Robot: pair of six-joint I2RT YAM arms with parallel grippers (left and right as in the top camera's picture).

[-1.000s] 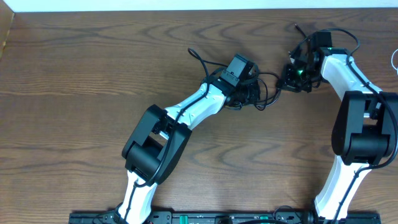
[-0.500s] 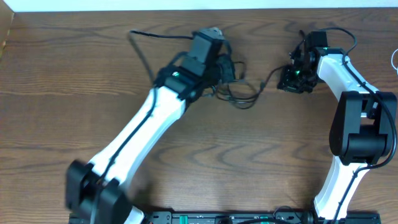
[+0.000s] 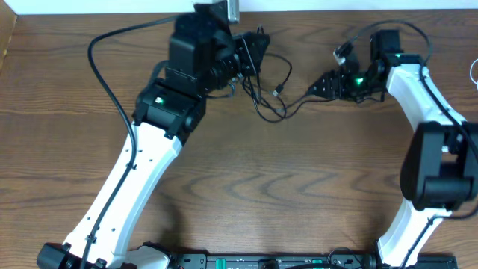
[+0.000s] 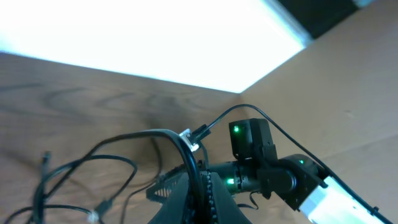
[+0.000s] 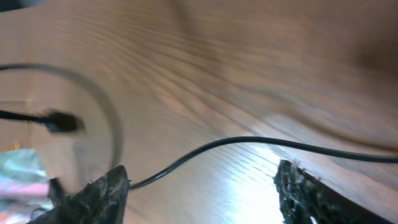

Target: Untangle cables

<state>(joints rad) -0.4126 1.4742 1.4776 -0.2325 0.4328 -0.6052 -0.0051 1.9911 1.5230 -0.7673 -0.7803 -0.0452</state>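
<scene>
The cables are thin black cords. In the overhead view they hang in loose loops [image 3: 267, 84] below my left gripper [image 3: 248, 54], which is raised near the table's far edge. In the left wrist view that gripper [image 4: 202, 193] is shut on a black cable [image 4: 194, 163] that arches away to the left past a small white plug end [image 4: 189, 139]. One strand [image 3: 302, 96] trails right to my right gripper [image 3: 327, 81]. In the right wrist view the right gripper [image 5: 202, 193] is open wide, and a black cable [image 5: 211, 147] hangs above the wood between its fingertips [image 5: 99, 194], not held.
The wooden table [image 3: 299, 187] ends at a pale strip along the far edge [image 3: 336, 6]. A thin white cord [image 3: 474, 71] shows at the right edge. The left arm's own thick black cable [image 3: 104, 67] loops out to the left.
The left arm has swung up and towards the far edge, carrying the black cables with it and drawing them out. The right gripper has opened and let go of its strand.
</scene>
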